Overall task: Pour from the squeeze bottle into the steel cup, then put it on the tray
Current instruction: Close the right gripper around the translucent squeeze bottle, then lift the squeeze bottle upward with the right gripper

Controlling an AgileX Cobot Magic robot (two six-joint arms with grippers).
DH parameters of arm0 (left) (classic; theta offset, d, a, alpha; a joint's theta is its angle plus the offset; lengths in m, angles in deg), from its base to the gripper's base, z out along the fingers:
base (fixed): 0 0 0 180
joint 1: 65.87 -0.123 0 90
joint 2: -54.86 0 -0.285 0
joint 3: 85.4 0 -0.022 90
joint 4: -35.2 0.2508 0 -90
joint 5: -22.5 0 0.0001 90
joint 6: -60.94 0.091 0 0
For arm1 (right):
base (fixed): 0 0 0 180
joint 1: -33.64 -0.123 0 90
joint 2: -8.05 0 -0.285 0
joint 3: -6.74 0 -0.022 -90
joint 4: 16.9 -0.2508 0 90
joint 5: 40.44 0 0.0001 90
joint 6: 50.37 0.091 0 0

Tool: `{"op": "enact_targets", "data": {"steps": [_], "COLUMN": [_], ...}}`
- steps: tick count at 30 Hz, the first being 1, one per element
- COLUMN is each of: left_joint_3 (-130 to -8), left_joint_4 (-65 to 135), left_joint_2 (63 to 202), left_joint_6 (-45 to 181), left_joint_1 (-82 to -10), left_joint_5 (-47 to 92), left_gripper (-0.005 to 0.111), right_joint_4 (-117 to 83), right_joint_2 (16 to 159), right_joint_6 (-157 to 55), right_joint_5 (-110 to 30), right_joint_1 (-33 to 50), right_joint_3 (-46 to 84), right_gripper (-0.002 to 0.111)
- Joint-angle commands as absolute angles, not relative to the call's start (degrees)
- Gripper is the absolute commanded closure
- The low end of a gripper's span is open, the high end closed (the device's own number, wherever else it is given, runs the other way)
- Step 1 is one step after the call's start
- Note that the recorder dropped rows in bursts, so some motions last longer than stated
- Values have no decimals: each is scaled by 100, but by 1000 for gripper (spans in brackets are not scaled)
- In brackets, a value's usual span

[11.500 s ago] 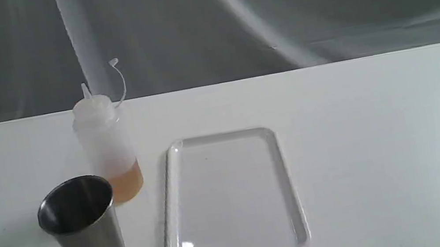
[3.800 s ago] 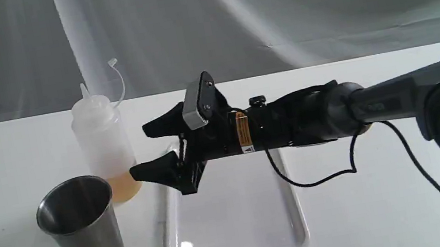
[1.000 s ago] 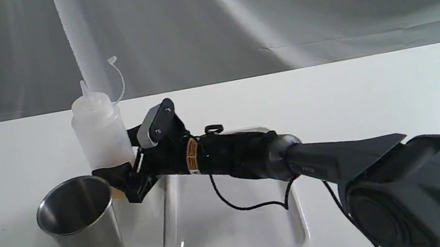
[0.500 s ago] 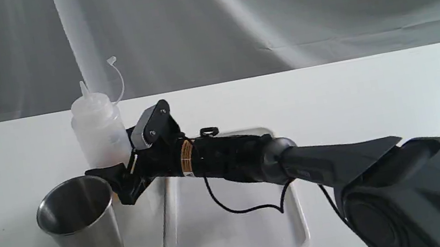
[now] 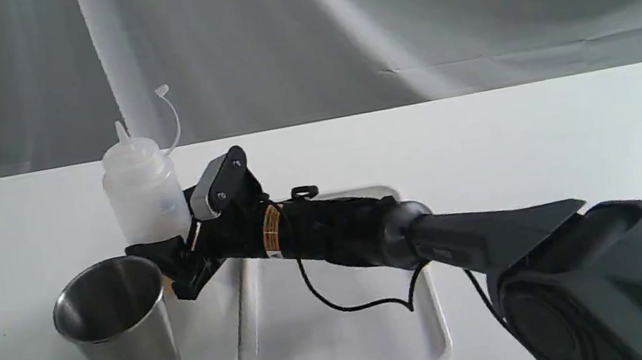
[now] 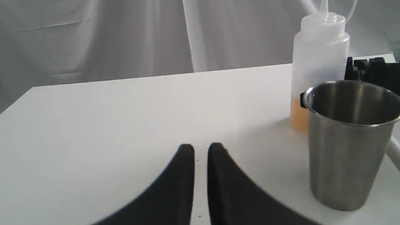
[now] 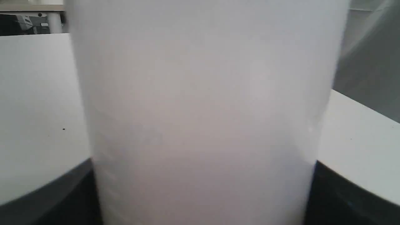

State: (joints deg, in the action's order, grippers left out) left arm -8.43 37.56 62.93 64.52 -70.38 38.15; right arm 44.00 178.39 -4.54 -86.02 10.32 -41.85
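Now squeezing tighter with the right gripper, pinching the squeeze bottle low on both sides; looks ready for lifting toward the steel cup.

The steel cup partly hides the squeeze bottle.
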Motion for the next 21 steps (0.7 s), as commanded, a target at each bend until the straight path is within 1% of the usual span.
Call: {"op": "enact_targets", "data": {"steps": [1, 2, 4, 21], "left_joint_3": [-818, -818, -818, -818], "left_joint_4": [3769, 3769, 3769, 3769], "left_joint_2": [6264, 6264, 6264, 6264], "left_joint_6": [6441, 6441, 6441, 6441], "left_joint_1": [-7024, -7024, -7024, -7024], "left_joint_5": [3774, 3774, 3774, 3774], "left_gripper": [98, 98, 98, 98], "right_joint_4": [4351, 4351, 4351, 4461], "right_joint_2": [17824, 17811, 17783, 16936], "right_joint_6": [-500, -500, -476, -55], "right_joint_5": [-8878, -8995, -9196, -9091], "right_joint_1": [1025, 1025, 1025, 1193], "right_joint_3": [-4215, -4215, -4215, -4215], "right_gripper": [97, 102, 108, 108]}}
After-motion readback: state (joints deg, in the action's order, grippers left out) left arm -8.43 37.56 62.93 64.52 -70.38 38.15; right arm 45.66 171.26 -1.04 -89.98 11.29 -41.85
